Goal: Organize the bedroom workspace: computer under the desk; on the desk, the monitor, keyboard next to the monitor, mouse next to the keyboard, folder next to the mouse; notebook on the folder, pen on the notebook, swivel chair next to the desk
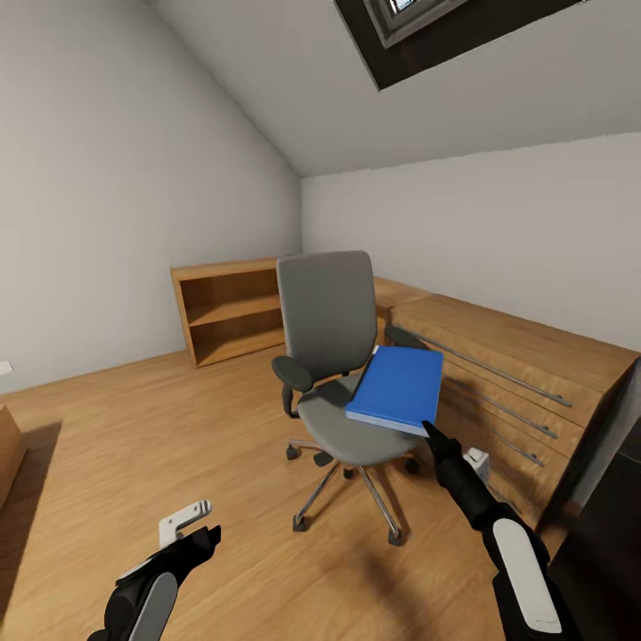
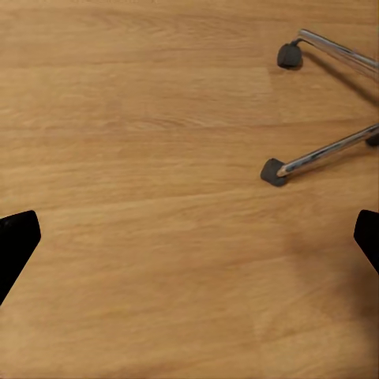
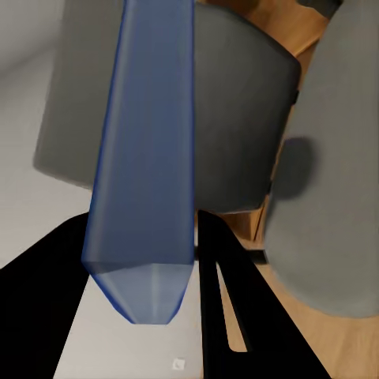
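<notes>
Even, bright daylight look, soft light from above near skylight. Soft shadow under chair on floor, darker patch bottom right corner of head view. No glare. Wide-angle stretch at edges. Right wrist view: folder super close, blurry, smeared. Left wrist view pretty sharp, faint shadows.

Swivel chair in the middle of the floor. Folder above the seat's right edge, tilted, near corner between the right gripper's fingers. Open shelf behind, against the back wall. Drawers along the right wall.
</notes>
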Controlling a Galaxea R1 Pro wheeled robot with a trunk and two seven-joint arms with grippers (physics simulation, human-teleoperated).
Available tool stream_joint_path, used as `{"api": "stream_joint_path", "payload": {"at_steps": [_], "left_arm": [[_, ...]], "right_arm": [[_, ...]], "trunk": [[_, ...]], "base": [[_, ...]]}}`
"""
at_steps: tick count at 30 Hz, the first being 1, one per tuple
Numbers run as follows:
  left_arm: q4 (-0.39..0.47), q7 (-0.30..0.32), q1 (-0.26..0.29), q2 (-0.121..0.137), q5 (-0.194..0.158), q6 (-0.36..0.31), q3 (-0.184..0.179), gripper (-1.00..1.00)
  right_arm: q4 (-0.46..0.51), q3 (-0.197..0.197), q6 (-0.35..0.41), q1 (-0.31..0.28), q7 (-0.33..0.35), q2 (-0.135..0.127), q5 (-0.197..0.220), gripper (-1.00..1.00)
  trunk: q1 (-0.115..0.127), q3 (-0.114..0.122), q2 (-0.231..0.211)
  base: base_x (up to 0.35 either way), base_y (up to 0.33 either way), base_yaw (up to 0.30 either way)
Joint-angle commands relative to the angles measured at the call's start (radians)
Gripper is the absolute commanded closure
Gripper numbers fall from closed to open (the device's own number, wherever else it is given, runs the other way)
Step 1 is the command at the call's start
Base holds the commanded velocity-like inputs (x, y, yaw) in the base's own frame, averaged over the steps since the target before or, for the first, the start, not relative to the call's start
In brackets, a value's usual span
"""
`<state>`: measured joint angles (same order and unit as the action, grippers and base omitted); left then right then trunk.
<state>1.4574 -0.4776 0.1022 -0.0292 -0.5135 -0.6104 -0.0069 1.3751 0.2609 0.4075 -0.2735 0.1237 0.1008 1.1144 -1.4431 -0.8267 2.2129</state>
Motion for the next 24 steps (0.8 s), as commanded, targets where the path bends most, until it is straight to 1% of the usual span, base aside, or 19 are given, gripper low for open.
{"api": "stream_joint_path", "payload": {"at_steps": [1,5,8,12,20,24], "left_arm": [[0.001,-0.009,0.001,0.000,-0.011,-0.002,-0.001,-1.00],[0.000,-0.008,0.001,0.000,-0.012,-0.002,-0.001,-1.00],[0.000,-0.008,0.001,0.000,-0.013,-0.002,0.000,-1.00],[0.000,-0.007,0.001,0.001,-0.014,-0.002,0.001,-1.00],[0.000,-0.007,0.001,0.002,-0.016,-0.002,0.003,-1.00],[-0.001,-0.007,0.001,0.002,-0.016,-0.002,0.003,-1.00]], "right_arm": [[0.012,0.003,0.008,0.007,0.002,0.002,0.004,1.00],[0.041,0.003,0.008,0.016,0.002,0.003,0.004,1.00],[0.067,0.003,0.008,0.031,0.002,0.004,0.004,1.00],[0.076,0.002,0.007,0.036,0.006,0.008,0.006,1.00],[0.077,0.001,-0.001,0.037,0.010,0.009,0.033,1.00],[0.078,0.001,0.000,0.037,0.010,0.009,0.034,1.00]], "trunk": [[0.004,0.002,-0.007],[0.019,0.015,-0.035],[0.031,0.024,-0.056],[0.046,0.037,-0.084],[0.077,0.062,-0.140],[0.092,0.074,-0.168]], "base": [[0.000,0.000,0.000],[-0.029,0.000,0.000],[-0.156,0.000,0.000],[-0.296,0.000,0.000],[-0.331,0.000,0.000],[-0.336,0.000,0.000]]}}
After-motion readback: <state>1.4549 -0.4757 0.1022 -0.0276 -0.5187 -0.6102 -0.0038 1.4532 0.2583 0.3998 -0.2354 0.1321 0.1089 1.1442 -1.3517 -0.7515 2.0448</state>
